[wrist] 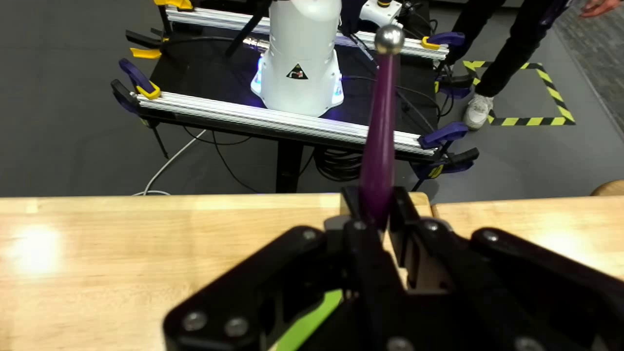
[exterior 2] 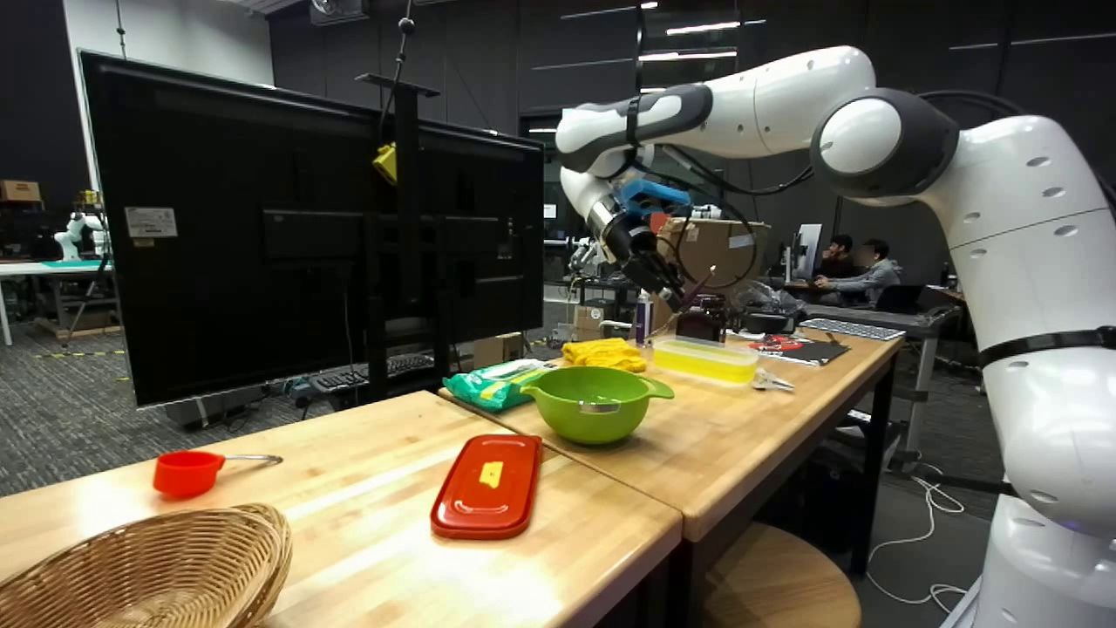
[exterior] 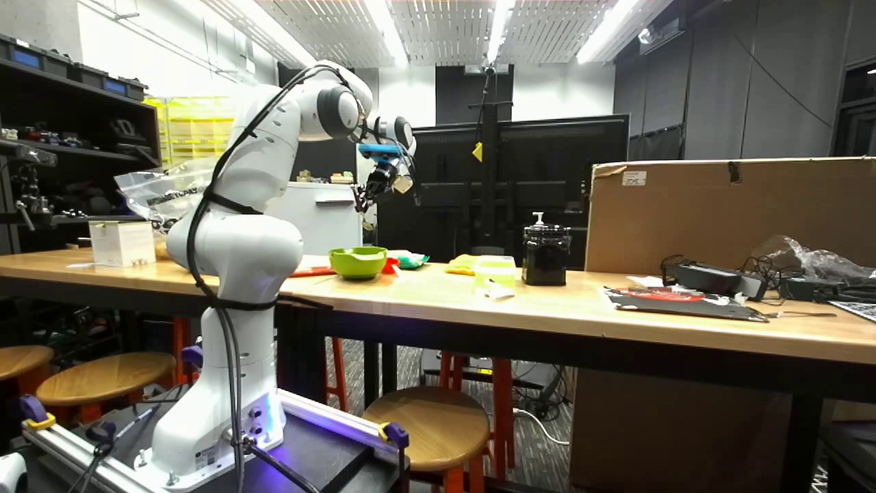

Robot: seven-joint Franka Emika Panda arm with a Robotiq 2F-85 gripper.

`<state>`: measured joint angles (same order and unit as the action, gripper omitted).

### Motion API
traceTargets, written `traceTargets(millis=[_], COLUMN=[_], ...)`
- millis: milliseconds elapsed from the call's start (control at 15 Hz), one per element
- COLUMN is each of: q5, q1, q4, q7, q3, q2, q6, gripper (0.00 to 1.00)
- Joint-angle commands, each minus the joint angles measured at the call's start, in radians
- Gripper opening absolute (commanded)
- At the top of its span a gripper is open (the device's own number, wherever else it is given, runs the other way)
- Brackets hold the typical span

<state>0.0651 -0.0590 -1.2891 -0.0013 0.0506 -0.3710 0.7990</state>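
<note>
While the gripper (wrist: 376, 207) hangs in the air above the tabletop (wrist: 122, 263), its black fingers (wrist: 402, 209) are pressed narrow around a purple handle (wrist: 381, 131), so it's holding that. Handle stands almost upright in the wrist view, slightly right of centre, silver ball (wrist: 389, 39) on its end near the top edge, lower part hidden by the fingers; whatever is beyond them is too dark to tell. Green bowl (exterior 2: 593, 414) rests upright on the tabletop, lower than the gripper in both exterior views; a green patch (wrist: 309, 321) shows at bottom centre of the wrist view, partly behind the gripper. Around the bowl in an exterior view: green packet (exterior 2: 490, 390) just left, yellow cloth (exterior 2: 603, 354) just behind, yellow container (exterior 2: 704, 362) right of centre, red lid (exterior 2: 486, 506) lower centre with a yellow strip (exterior 2: 491, 474) on it, red measuring cup (exterior 2: 187, 474) lower left, wicker basket (exterior 2: 205, 536) bottom left corner. In an exterior view a dark jar (exterior: 545, 260) stands upright right of centre, big cardboard box (exterior: 732, 212) at right, wooden stool (exterior: 430, 424) low in the middle, below the tabletop. Top of the wrist view: white robot base (wrist: 306, 63) left of the ball, somebody's legs (wrist: 514, 53) upper right
</note>
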Motion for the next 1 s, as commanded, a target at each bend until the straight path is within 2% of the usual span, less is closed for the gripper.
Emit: traceTargets(millis=[0, 333, 933], q5=[0.072, 0.146, 0.237], q1=[-0.007, -0.011, -0.007], q4=[0.064, 0.092, 0.121], q7=[0.061, 0.117, 0.142], q3=[-0.003, -0.008, -0.014], q2=[-0.049, -0.100, -0.184], q6=[-0.046, -0.043, 0.025], gripper=[0.04, 0.04, 0.04])
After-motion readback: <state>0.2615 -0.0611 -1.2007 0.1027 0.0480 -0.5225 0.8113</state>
